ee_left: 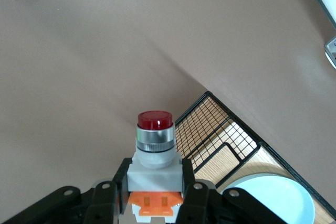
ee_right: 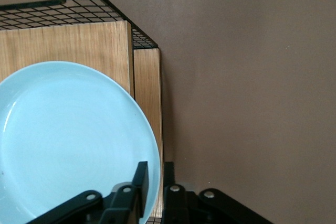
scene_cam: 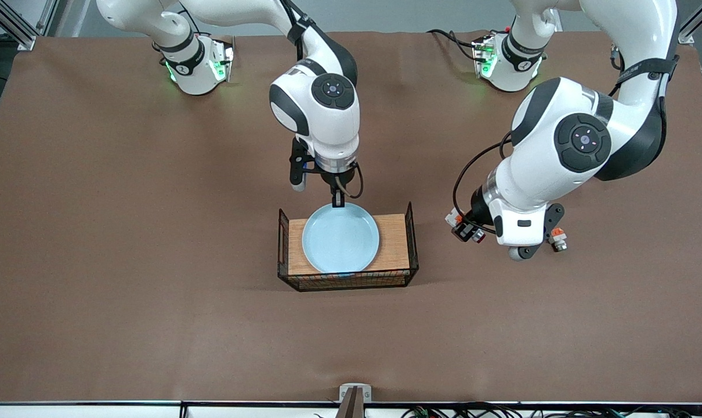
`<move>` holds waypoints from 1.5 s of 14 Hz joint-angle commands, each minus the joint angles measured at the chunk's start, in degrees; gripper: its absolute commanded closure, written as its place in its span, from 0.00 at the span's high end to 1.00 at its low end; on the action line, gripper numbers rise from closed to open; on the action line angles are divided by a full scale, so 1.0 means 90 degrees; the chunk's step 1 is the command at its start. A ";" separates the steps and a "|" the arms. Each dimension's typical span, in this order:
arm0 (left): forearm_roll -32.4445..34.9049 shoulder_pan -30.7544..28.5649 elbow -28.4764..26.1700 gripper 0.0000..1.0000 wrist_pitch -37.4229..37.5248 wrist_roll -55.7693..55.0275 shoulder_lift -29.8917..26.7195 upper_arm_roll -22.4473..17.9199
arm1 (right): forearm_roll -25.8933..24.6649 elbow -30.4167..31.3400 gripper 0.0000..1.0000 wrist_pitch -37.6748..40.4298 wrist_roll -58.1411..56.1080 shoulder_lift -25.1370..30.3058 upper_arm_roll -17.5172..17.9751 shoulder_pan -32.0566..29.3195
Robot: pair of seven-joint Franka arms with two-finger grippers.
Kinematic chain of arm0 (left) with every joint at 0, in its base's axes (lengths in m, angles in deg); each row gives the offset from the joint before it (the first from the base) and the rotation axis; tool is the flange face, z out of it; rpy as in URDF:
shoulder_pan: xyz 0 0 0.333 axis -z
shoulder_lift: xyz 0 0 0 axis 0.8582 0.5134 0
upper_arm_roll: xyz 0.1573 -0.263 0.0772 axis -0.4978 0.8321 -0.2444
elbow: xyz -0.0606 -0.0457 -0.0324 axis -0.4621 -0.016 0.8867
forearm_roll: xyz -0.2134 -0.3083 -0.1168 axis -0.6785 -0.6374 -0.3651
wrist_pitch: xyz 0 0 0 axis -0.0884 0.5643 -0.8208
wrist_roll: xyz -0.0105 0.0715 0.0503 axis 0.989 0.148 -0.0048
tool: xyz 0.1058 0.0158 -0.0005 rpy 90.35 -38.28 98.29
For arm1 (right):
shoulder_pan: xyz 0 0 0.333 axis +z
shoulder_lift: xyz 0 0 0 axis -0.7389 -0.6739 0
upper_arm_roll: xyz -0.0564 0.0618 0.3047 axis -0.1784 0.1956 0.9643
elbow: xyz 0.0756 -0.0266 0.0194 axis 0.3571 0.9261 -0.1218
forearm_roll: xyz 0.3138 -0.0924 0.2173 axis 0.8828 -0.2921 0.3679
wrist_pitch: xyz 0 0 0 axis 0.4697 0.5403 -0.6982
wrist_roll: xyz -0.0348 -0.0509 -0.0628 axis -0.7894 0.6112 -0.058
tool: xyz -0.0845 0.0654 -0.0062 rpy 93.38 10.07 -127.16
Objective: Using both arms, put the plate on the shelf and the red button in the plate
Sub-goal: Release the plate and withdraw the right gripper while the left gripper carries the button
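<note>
Broadly, a matte brown table (scene_cam: 125, 261) spans the scene. Near its middle sits a black wire-mesh basket (scene_cam: 412, 244) with a flat wood-grain floor and upright mesh ends. The plate (scene_cam: 340, 239), round, shallow, glossy pale blue with a raised rim, is over the basket floor, covering most of it; whether it rests flat I cannot tell. The right gripper (scene_cam: 338, 202) is at the plate's rim on the side toward the robots' bases; in the right wrist view its fingers (ee_right: 140, 182) are slightly apart and opening, the rim between them.

The left gripper (scene_cam: 466, 228) is over bare table toward the left arm's end, beside the basket. Its fingers (ee_left: 190, 182) clamp the white body of the red button (ee_left: 154, 145): dark red domed cap, silvery collar, orange block beneath. A similar small white-and-orange piece (scene_cam: 557, 239) lies on the table near that gripper.
</note>
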 commanded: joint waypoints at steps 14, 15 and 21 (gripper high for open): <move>-0.0082 0.1012 0.0860 0.35 -0.0485 -0.3122 0.0563 -0.0033 | 0.0939 -0.1781 1.00 0.2860 -0.3473 0.0313 -0.0008 -0.1124; -0.0082 0.1110 0.1025 0.35 -0.0612 -0.3522 0.0719 -0.0033 | 0.1027 -0.1781 1.00 0.3017 -0.3980 0.0430 -0.0008 -0.1299; -0.0082 0.1998 0.1222 0.35 -0.1530 -0.4667 0.1208 -0.0569 | 0.1243 -0.1684 1.00 0.4082 -0.7514 0.1075 -0.0047 -0.2685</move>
